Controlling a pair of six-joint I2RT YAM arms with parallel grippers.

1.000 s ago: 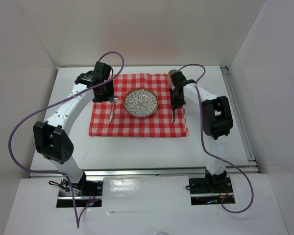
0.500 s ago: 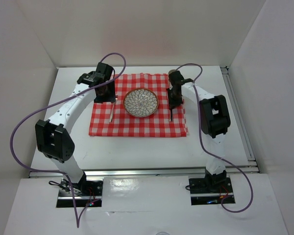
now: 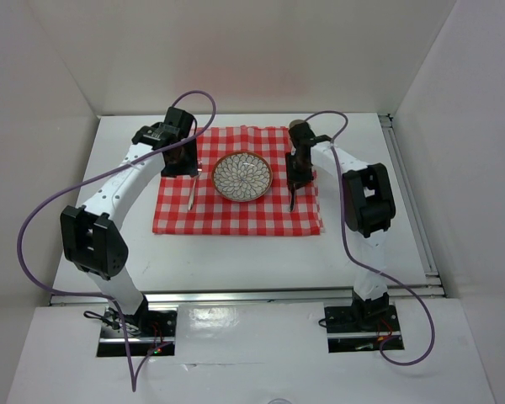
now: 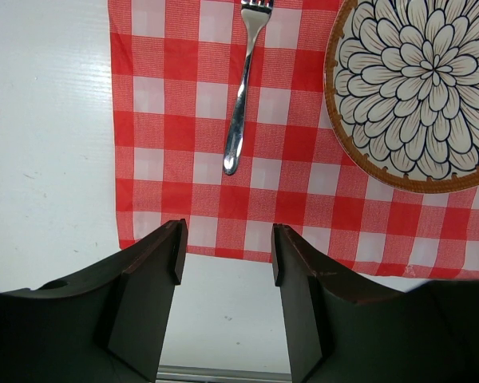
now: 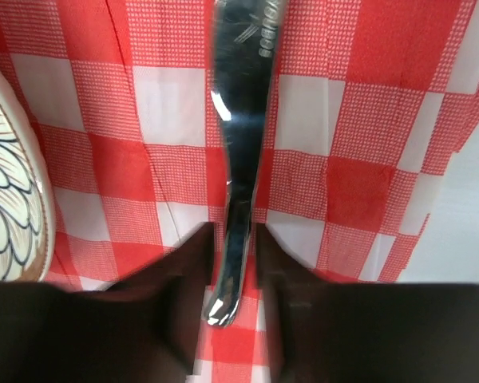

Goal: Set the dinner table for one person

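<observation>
The dinner table (image 3: 236, 252) is a white tabletop carrying a red-and-white checked cloth (image 3: 236, 220). A flower-patterned plate (image 3: 242, 177) sits at the cloth's middle and also shows in the left wrist view (image 4: 419, 88). A silver fork (image 3: 190, 194) lies on the cloth left of the plate, seen close in the left wrist view (image 4: 239, 104). My left gripper (image 4: 226, 251) is open and empty above the cloth's edge, near the fork's handle end. My right gripper (image 5: 233, 247) is opening to let go of a silver knife (image 5: 241, 120) (image 3: 293, 199) on the cloth right of the plate.
A silver rail (image 3: 244, 296) runs along the table's near edge, and another rail (image 3: 408, 194) runs along its right side. White walls enclose the table at the back and on both sides. Purple cables loop from both arms.
My right gripper has moved slightly left with the knife, closer to the plate. My left arm has barely moved.
</observation>
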